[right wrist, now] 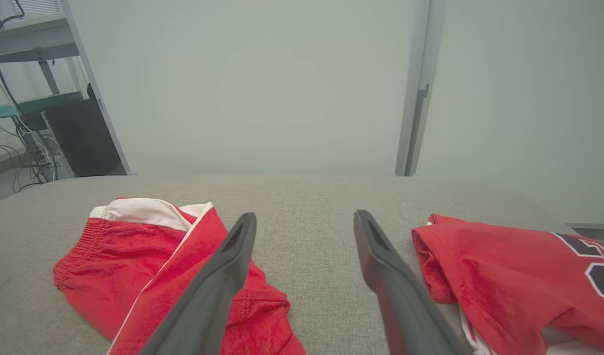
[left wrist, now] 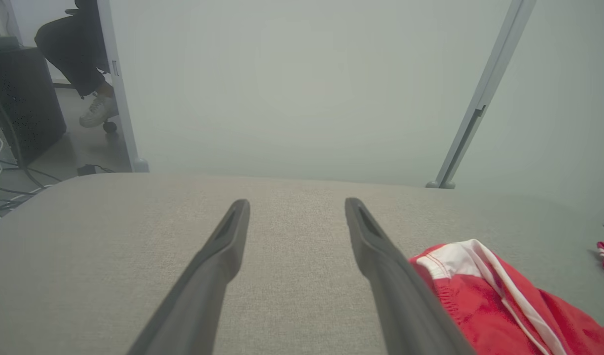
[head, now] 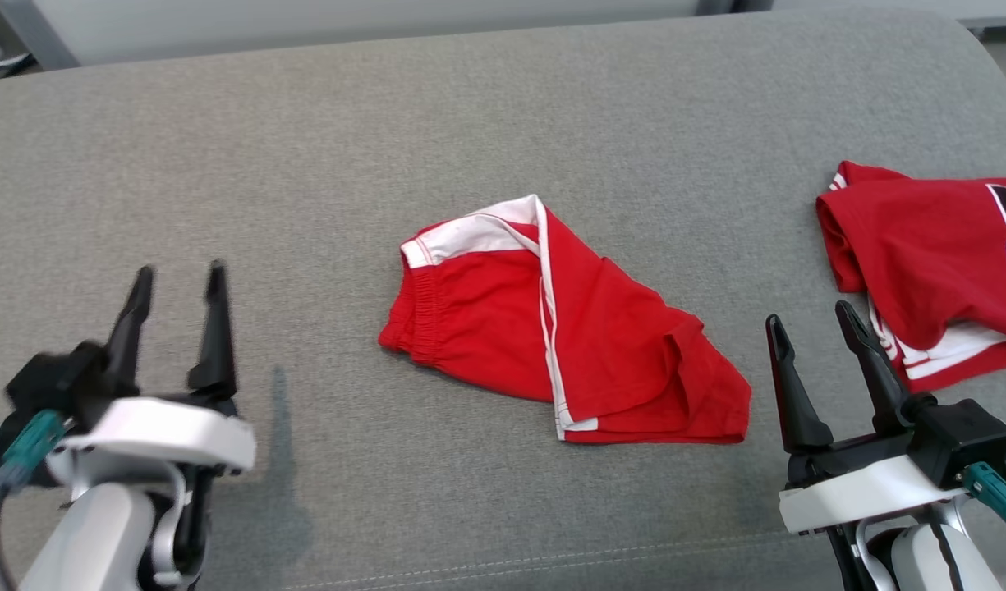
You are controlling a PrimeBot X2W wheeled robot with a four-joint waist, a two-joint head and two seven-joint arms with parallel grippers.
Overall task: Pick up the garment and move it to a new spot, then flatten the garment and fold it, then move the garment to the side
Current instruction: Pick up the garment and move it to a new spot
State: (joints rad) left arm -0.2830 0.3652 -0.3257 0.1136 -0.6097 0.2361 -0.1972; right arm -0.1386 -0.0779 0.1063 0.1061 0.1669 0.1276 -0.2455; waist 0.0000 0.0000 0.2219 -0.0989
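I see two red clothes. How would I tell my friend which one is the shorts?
Look at the big grey cushion. In its middle lie the red shorts, loosely folded. They have a white patch and thin white stripes, while the red jersey at the right edge carries big dark print instead.

You've got the red shorts (head: pixel 552 328) lying approx. mid-way on the grey cushion (head: pixel 305 148), loosely folded over, not flat. White waistband panel & white side stripe face up. Elastic waist pts to robot's left, rumpled leg end at lower right.
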